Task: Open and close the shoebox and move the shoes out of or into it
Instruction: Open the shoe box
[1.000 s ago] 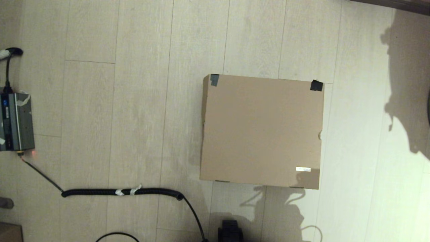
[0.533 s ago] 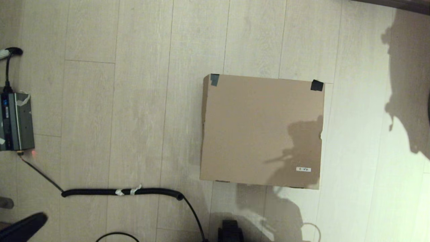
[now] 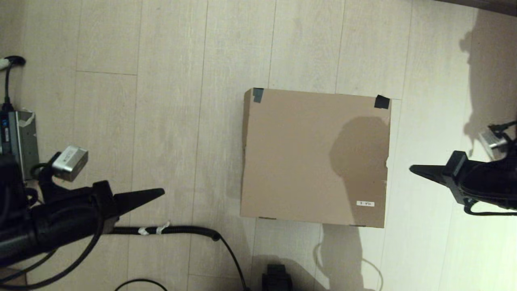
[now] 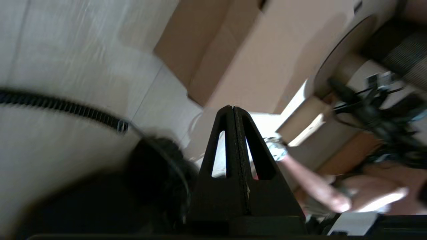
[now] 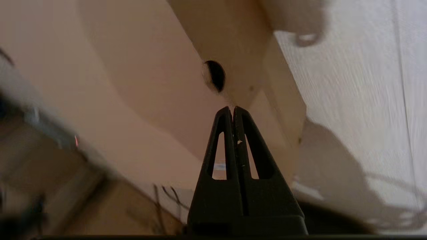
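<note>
Both the left claw (image 3: pixel 161 191) and the right claw (image 3: pixel 412 169) are clenched and hold nothing. Between them, mid-frame, the plain cardboard shoebox (image 3: pixel 299 153) lies closed on the pale plank floor (image 3: pixel 169 101).

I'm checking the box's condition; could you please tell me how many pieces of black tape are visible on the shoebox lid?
2. One piece of black tape is on the far left corner of the closed shoebox, the other piece of black tape on its far right corner. The sides and underside could hide more.

One shoebox (image 3: pixel 315 157), two grippers, one coiled cable (image 3: pixel 161 230)
</note>
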### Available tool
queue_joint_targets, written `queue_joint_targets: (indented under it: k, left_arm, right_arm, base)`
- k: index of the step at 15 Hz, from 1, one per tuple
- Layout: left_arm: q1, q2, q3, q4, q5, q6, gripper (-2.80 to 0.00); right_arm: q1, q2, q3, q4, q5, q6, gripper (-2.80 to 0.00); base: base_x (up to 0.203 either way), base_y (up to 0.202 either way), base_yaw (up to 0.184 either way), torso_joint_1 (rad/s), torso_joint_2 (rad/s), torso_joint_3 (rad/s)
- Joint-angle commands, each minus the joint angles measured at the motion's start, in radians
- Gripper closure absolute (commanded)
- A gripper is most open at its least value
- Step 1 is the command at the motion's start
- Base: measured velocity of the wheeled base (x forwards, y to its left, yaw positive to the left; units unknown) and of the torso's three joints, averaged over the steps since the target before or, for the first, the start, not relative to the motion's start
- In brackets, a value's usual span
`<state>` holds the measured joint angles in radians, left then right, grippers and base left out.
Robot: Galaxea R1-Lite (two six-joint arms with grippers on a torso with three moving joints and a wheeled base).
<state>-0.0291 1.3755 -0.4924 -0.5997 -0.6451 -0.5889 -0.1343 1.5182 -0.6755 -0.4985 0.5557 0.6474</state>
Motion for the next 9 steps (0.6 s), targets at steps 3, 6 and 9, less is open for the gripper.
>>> queue_joint_targets:
  k: [3,6,9]
  left_arm:
    - [0.002,0.388,-0.017,-0.319,-0.034,-0.031,0.00]
    - [-0.002,0.535,-0.035,-0.482,-0.041,-0.037,0.00]
    - [-0.048,0.633,-0.101,-0.567,-0.041,-0.051,0.00]
  right_arm:
    - [-0.116,0.271,-0.016,-0.071,0.212,-0.307,0.00]
    - [-0.165,0.394,-0.002,-0.233,0.245,-0.323,0.00]
    - [-0.175,0.498,0.036,-0.400,0.346,-0.321,0.00]
  base:
    - [0.000,0.000,0.000,0.000,0.00,0.000]
    - [0.000,0.000,0.000,0.000,0.00,0.000]
    - [0.000,0.000,0.000,0.000,0.00,0.000]
